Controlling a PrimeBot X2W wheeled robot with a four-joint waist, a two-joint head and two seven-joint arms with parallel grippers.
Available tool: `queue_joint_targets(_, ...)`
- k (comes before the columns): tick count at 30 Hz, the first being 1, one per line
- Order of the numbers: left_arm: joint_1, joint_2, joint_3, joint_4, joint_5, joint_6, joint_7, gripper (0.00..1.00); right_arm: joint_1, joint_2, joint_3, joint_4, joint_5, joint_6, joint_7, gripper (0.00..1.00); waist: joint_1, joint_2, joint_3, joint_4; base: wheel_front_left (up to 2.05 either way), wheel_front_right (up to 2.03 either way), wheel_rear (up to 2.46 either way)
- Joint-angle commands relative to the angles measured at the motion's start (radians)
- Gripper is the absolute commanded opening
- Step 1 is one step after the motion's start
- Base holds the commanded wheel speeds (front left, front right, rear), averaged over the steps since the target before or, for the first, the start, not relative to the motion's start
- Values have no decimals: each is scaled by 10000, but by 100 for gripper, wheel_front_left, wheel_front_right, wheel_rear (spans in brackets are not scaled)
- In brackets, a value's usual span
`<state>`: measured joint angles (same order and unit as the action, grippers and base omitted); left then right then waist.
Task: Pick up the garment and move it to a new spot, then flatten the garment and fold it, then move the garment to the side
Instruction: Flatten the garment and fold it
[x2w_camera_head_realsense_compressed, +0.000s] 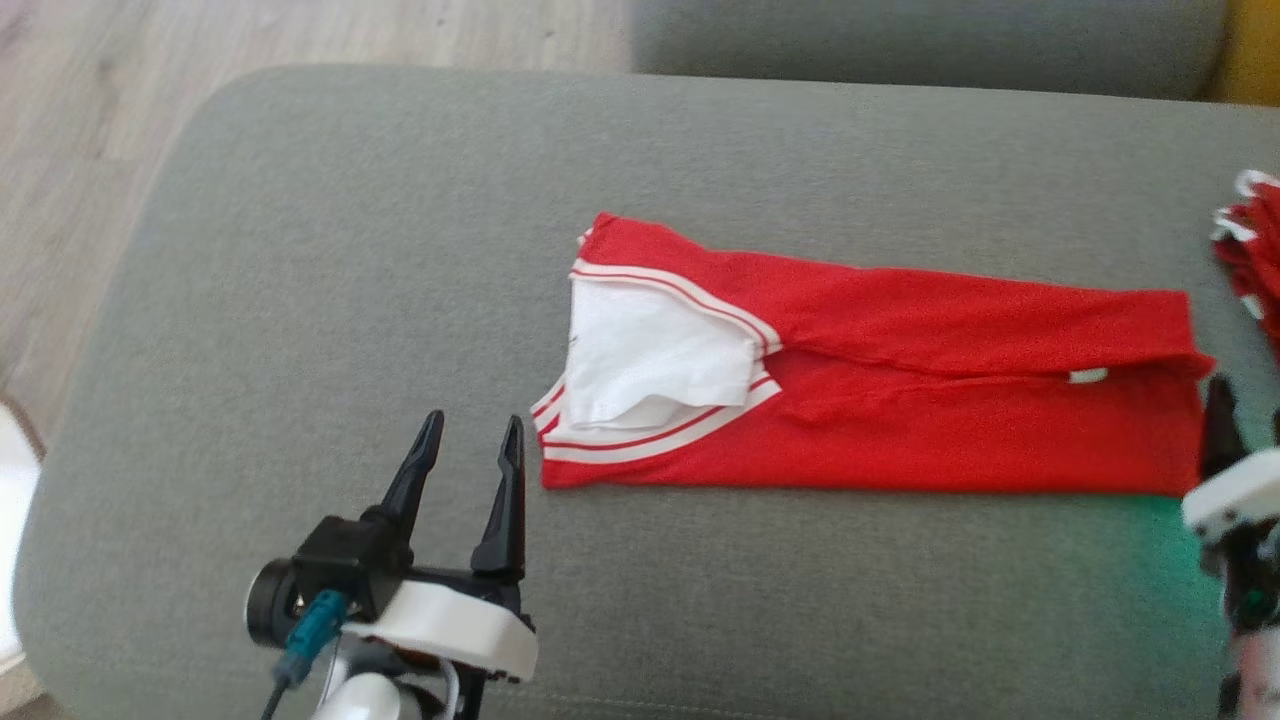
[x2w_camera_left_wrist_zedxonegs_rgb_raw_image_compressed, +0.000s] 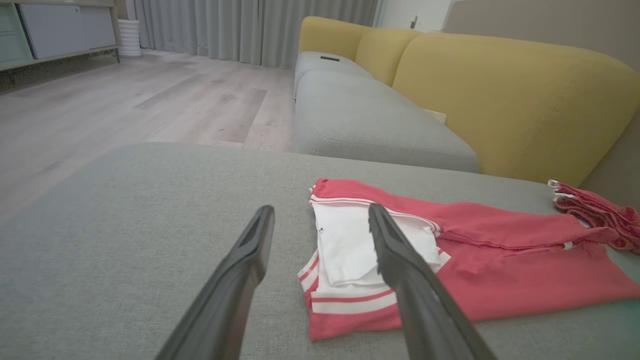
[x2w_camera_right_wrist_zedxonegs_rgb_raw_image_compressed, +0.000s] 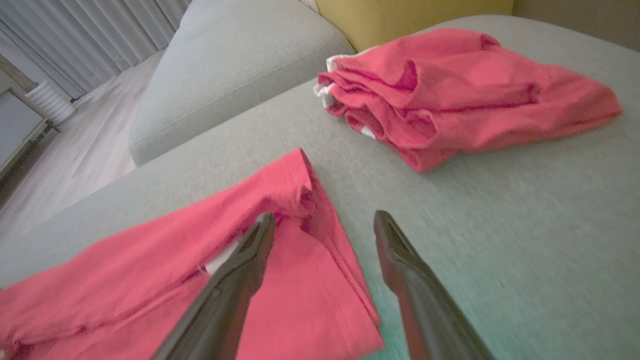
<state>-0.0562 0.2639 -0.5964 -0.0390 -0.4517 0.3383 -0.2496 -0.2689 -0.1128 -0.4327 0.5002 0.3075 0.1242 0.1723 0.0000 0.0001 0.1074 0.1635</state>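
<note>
On the grey sofa cushion (x2w_camera_head_realsense_compressed: 350, 250), across its middle and right, the red shirt (x2w_camera_head_realsense_compressed: 950, 400) is laid as a long, narrow strip running left to right, its sides already turned in lengthwise. At its left end the white striped trim (x2w_camera_head_realsense_compressed: 660, 440) is seen, with the white inner face (x2w_camera_head_realsense_compressed: 650, 360) exposed. The lengthwise folds are judged done, so the folding step is taken to be in hand, with a crosswise fold left to make. The left gripper (x2w_camera_head_realsense_compressed: 472, 420) is held just beside the shirt's near left corner, its fingers moderately apart and nothing between them. The right gripper (x2w_camera_right_wrist_zedxonegs_rgb_raw_image_compressed: 324, 216) is placed at the shirt's right end, fingers spread and empty, one over the red cloth and one over bare cushion; whether cloth is touched cannot be told. For the next move, a corner at each end would need to be pinched, and one end carried over the other without the layers being dragged apart. A second red garment (x2w_camera_right_wrist_zedxonegs_rgb_raw_image_compressed: 460, 95) is lying crumpled farther right, well apart, beneath the yellow backrest (x2w_camera_left_wrist_zedxonegs_rgb_raw_image_compressed: 500, 100).
</note>
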Motion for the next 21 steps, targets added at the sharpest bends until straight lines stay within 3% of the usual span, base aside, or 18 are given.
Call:
queue_joint_targets(1, -324, -24, 480, -375, 172, -46, -121, 100, -563, -280, 142, -275, -115, 65, -106, 100, 0, -1, 171, 234, 0, 0, 0)
queue_joint_targets(9, -81, -1180, 1086, -188, 1268, -962, -121, 100, -1896, -810, -725, 1124, -1389, 65, 155, 100, 0, -1, 578, 803, 0, 0, 0)
queue_joint_targets(21, -108, -1778, 1542, 249, 2134, -2011, -122, 100, -1261, -472, -1358, 1452, -2121, 65, 815, 100, 0, -1, 601, 755, 0, 0, 0)
